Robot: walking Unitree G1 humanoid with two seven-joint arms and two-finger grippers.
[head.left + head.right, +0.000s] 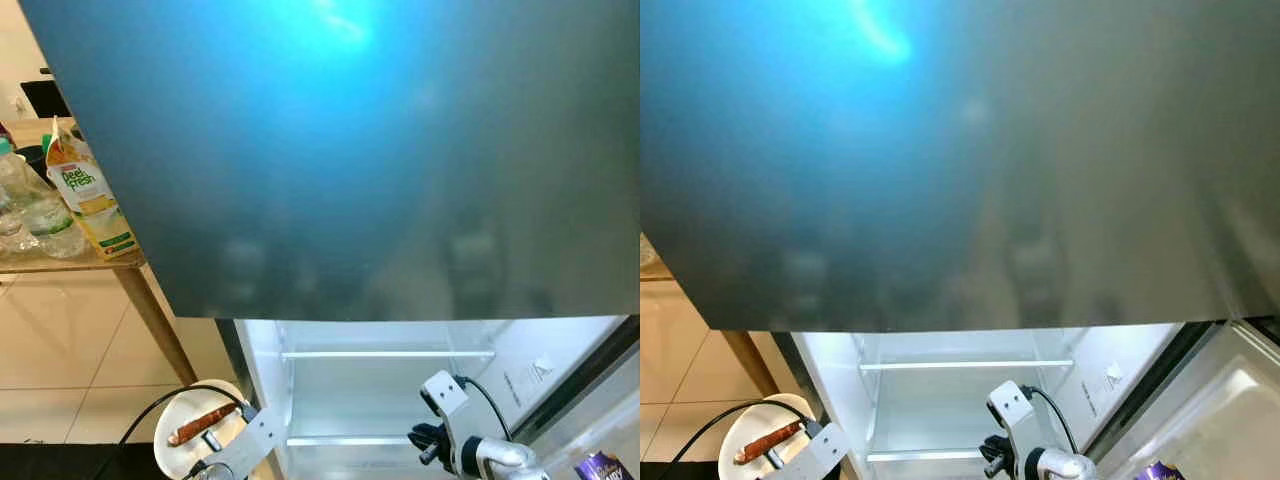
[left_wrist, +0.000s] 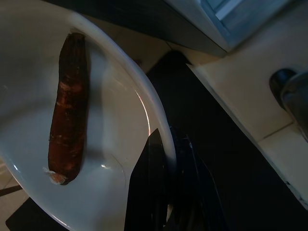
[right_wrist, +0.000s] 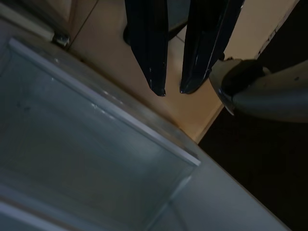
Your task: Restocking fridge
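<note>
On my far left a juice carton [image 1: 88,195] stands on the wooden table [image 1: 60,263]. My left gripper [image 2: 163,159] is pinched onto the rim of a white plate [image 2: 120,96] carrying a sausage [image 2: 70,108]. Ahead, the fridge [image 1: 380,390] is open, shelves lit. My right gripper [image 3: 172,91] hangs released, fingers apart.
</note>
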